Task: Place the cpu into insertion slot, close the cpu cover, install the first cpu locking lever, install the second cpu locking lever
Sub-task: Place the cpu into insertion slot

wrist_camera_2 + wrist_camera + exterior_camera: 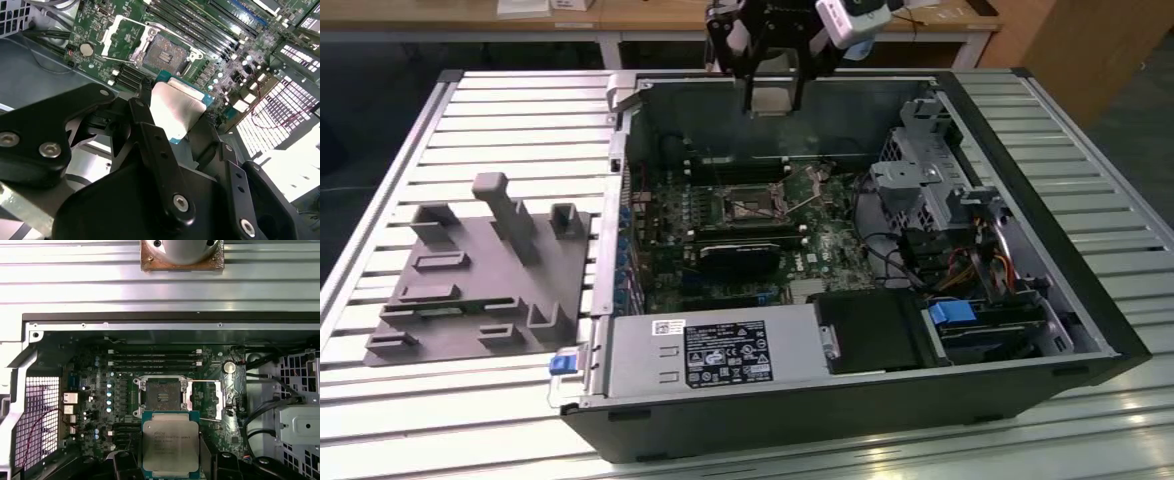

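My gripper [770, 90] hangs above the far wall of the open computer case, shut on the cpu [771, 97], a small silver-beige square chip. In both wrist views the cpu [170, 445] [177, 110] sits between the black fingers [124, 462] [150, 135], above the motherboard. The insertion slot [162, 396] [165, 52] [750, 203] lies exposed with its dark centre showing. Beside it the cpu cover [225, 395] [122, 37], a silvery frame plate, is swung open off the slot.
A grey power-supply box [707, 355] fills the case's near side. A metal drive cage [921, 180] with cables stands at the exterior view's right. Long memory slots [155, 360] run beside the socket. A grey fixture [480, 270] rests on the slatted table [520, 110].
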Robot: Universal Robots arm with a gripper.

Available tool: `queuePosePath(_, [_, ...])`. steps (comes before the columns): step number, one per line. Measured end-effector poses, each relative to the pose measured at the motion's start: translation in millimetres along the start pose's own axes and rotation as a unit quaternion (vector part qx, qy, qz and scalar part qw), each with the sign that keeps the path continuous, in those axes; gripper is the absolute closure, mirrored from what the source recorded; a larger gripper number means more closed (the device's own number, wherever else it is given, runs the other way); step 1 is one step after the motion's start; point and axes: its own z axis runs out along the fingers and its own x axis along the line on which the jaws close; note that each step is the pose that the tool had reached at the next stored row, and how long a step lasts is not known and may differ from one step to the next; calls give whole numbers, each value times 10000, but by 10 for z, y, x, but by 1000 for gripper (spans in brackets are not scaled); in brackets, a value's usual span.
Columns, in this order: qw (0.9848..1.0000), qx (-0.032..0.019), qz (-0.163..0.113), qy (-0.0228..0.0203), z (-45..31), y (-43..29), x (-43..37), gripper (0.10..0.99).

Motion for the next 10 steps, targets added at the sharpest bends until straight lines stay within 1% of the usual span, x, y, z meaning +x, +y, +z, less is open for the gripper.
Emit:
queuePosePath(3, [10000, 10, 0, -1, 53, -5, 3, 545])
queuePosePath(8, [10000, 55, 1, -2, 136, -13, 15, 545])
queuePosePath(10, [10000, 64, 1, -2, 158, -14, 18, 545])
